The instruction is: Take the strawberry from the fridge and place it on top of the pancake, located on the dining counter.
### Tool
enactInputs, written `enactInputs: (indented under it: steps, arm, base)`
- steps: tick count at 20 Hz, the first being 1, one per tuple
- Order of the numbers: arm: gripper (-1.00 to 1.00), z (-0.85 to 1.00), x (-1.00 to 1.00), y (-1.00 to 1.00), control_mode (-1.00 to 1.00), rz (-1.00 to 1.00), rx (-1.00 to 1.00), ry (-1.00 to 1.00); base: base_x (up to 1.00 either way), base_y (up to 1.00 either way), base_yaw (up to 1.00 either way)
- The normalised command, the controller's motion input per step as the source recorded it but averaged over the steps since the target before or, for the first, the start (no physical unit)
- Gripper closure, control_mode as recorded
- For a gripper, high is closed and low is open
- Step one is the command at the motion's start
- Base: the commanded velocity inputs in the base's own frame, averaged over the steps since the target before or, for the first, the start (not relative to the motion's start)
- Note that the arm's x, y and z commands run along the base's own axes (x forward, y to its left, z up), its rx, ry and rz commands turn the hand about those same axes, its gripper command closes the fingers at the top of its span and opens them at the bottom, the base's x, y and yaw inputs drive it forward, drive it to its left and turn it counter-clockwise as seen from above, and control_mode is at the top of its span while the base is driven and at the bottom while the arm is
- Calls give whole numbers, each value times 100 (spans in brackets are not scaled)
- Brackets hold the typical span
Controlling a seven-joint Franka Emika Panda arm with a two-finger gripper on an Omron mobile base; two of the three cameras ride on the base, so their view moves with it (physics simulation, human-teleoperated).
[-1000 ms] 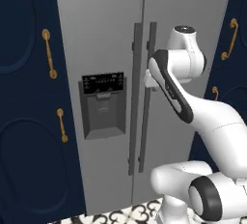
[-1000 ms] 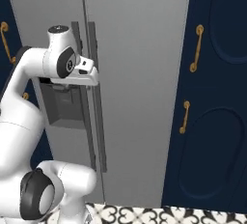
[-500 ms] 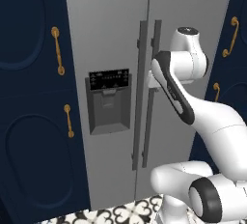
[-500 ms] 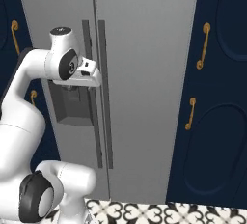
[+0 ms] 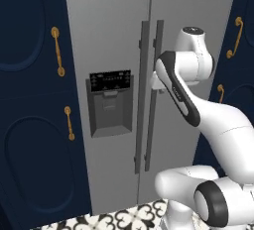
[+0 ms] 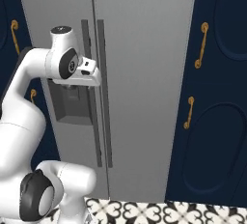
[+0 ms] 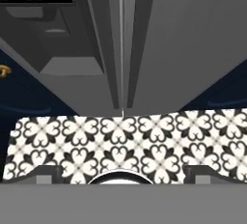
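Currently my claw (image 6: pixel 96 76) stands fully open, holding nothing, just beside the two long vertical handles (image 5: pixel 149 95) of the fridge (image 5: pixel 198 6). Both fridge doors are shut, so the strawberry's position cannot be told.

Since the earlier pictures the whole scene has slid right in both base views, so the base has driven, not the things: the fridge (image 5: pixel 119 65) now sits further right, with more navy cabinet (image 5: pixel 30 125) to its left and slightly more beside the arm.
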Motion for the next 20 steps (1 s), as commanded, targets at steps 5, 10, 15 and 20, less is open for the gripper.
enactInputs:
  steps: [5, 10, 15, 20]
  arm:
    - [-100, -2, 35, -8, -100, 0, 1, -17]
    - [-100, -5, 91, -25, -100, -7, 10, -44]
    - [-100, -3, 94, -2, -100, 0, 0, -1]
    - [-100, -7, 62, -4, -100, 0, 0, -15]
  base:
    - [0, 0, 0]
    - [0, 0, 0]
    - [0, 0, 0]
    - [0, 0, 0]
